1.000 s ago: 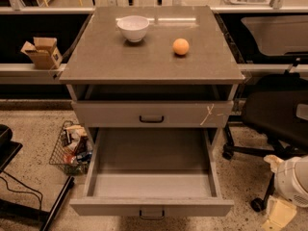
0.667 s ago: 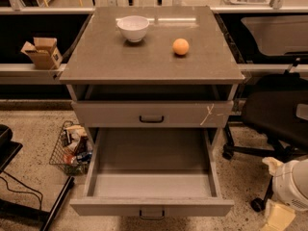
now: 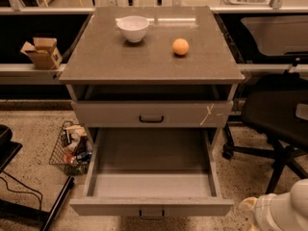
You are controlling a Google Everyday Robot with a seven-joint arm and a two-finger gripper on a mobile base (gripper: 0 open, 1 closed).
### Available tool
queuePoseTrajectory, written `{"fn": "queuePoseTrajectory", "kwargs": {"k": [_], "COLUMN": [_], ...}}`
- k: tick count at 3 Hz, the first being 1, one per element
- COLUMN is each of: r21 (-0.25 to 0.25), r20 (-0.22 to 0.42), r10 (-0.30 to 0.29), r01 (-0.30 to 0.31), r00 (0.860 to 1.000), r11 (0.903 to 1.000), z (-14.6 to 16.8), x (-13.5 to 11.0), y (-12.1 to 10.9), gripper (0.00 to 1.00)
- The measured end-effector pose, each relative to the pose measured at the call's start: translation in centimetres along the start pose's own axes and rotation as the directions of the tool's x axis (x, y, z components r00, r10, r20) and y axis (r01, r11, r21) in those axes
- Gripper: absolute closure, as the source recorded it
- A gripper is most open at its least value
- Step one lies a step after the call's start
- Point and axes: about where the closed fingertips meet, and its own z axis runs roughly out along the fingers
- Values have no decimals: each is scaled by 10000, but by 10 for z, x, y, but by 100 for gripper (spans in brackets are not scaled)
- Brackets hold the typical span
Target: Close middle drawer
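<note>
1. Note the white arm casing sunk lower at 5 o'clock than a second ago. Locate the gripper (image 3: 252,208) there, near the drawer's right front corner. Note its jaws open; cannot tell how far, or whether they are moving.
2. Find the middle drawer (image 3: 120,207) at 6 o'clock, pulled fully out and unmoved. Judge closing as not yet begun.
3. On the cabinet top (image 3: 96,57), note a white bowl (image 3: 133,28) and an orange (image 3: 180,46) toward 12 o'clock.
4. Expect a wire basket (image 3: 72,148) at 8 o'clock and an office chair (image 3: 274,114) at 3 o'clock.
</note>
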Motion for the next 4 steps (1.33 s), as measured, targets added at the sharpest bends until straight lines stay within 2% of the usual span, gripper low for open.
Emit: {"fn": "queuePoseTrajectory", "kwargs": {"k": [1, 2, 3, 4], "r21": [-138, -299, -614, -901], "r20": [693, 1474, 2308, 3261], "r10": [114, 13, -7, -193], "r01": [-105, 31, 153, 514], "r00": [9975, 9891, 9730, 9451], "r11": [9998, 9995, 9980, 9946], "z": [74, 133, 181, 203], "x": [16, 9, -9, -48], "y": [5, 1, 4, 14], "gripper": [65, 88, 100, 100]}}
